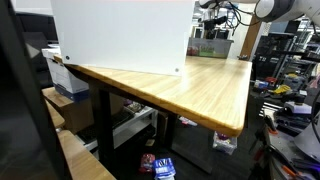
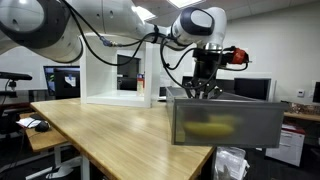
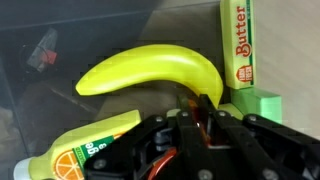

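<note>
The arm [image 2: 110, 22] is glossy white, built of thick rounded links with dark rings at the joints. Black cables [image 2: 100, 45] loop along it. The end effector [image 2: 205, 90] is black, with a red and orange object [image 3: 197, 115] between its linkages and an orange-red fitting [image 2: 238, 57] beside the wrist.

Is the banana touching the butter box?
Touching. The wrist view shows the banana with its right end against the butter box, no gap between them.
</note>
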Available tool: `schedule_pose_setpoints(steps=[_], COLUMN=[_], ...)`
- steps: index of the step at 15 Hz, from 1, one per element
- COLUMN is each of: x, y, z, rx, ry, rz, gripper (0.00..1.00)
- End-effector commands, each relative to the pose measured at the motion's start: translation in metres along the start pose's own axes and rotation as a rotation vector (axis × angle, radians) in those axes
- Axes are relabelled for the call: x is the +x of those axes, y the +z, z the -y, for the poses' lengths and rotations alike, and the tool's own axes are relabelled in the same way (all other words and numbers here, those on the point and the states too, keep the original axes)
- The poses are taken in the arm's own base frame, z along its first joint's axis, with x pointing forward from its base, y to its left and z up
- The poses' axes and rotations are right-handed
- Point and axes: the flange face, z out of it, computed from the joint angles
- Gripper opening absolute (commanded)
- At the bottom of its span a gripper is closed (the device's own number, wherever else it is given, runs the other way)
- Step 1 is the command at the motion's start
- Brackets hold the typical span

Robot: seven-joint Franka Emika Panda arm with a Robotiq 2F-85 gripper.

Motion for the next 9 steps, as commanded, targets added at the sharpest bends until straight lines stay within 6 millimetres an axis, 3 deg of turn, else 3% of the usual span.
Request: schedule_pose_setpoints(steps=[1, 9], x=[-0.005, -0.013], y=[-0.019, -0.046], z=[0.004, 0.014], rx=[-0.028, -0.046], ry=[-0.004, -0.008], rz=[-0.001, 0.013], gripper=[0.04, 0.04])
